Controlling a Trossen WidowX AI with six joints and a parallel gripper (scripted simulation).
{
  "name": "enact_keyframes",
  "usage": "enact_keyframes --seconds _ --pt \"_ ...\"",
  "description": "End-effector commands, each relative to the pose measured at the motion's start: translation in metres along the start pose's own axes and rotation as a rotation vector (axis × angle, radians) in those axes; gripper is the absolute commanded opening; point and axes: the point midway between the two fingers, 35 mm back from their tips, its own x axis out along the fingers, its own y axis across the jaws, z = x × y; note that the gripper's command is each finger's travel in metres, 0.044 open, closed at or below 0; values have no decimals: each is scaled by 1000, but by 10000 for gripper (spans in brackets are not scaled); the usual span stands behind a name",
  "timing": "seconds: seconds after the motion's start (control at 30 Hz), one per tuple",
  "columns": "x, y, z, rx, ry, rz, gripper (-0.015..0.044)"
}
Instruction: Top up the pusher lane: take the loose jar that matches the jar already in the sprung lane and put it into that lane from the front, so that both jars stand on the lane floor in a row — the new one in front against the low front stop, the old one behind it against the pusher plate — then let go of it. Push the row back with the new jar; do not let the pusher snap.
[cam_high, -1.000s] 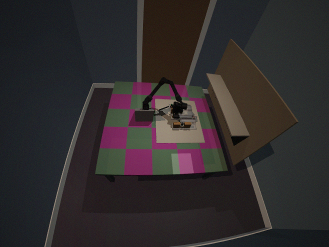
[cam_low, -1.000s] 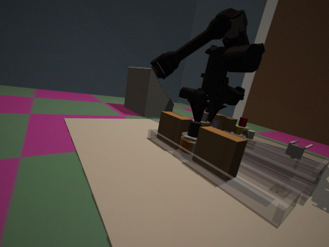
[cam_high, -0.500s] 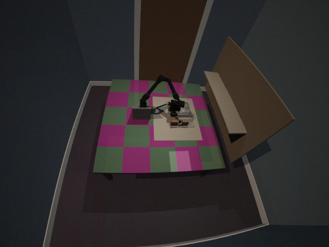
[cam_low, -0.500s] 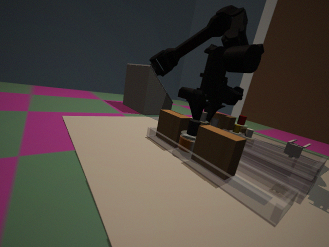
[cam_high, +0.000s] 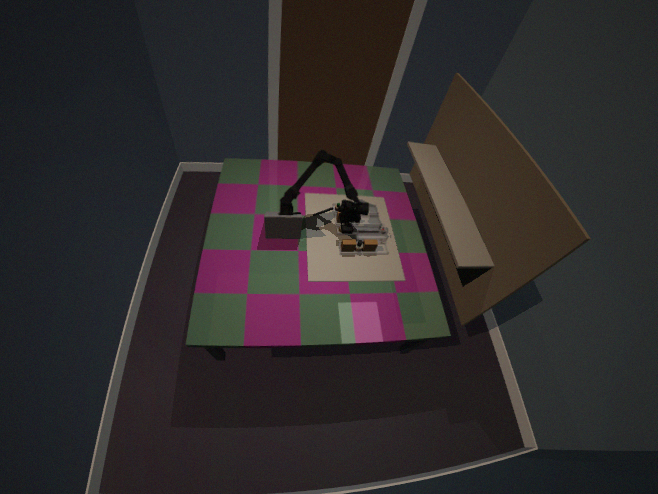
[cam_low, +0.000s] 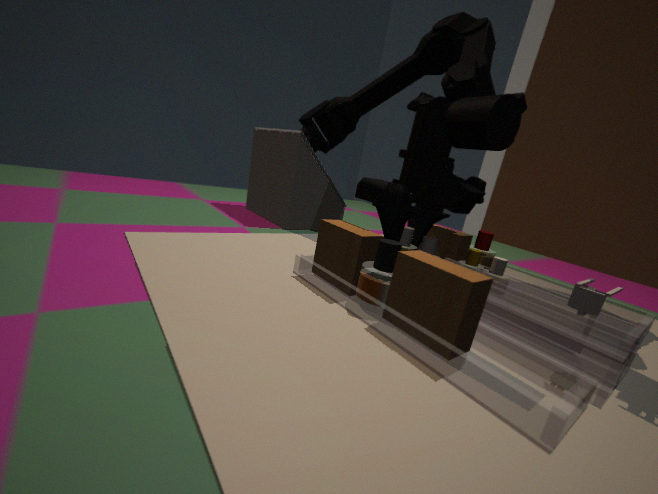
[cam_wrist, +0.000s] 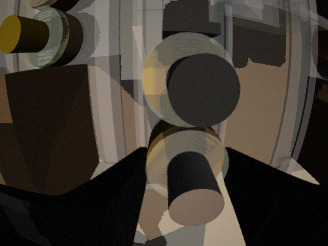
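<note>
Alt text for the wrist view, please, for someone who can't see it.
The black gripper is closed on a glass jar with a dark, pale-topped lid; right ahead stands a second glass jar with a dark lid. To the left are a yellow-lidded jar and a brown block.

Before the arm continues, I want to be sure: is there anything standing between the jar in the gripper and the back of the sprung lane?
Yes: the lane's grey-capped jar stands directly behind the held jar. It probably must be pushed back with it.
</note>
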Motion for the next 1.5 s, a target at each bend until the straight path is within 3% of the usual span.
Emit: enact_keyframes --seconds 0.0,1.47 --pt "2 2 3 -10 -9 5 0" --pt "4 2 -3 -10 -9 6 0"
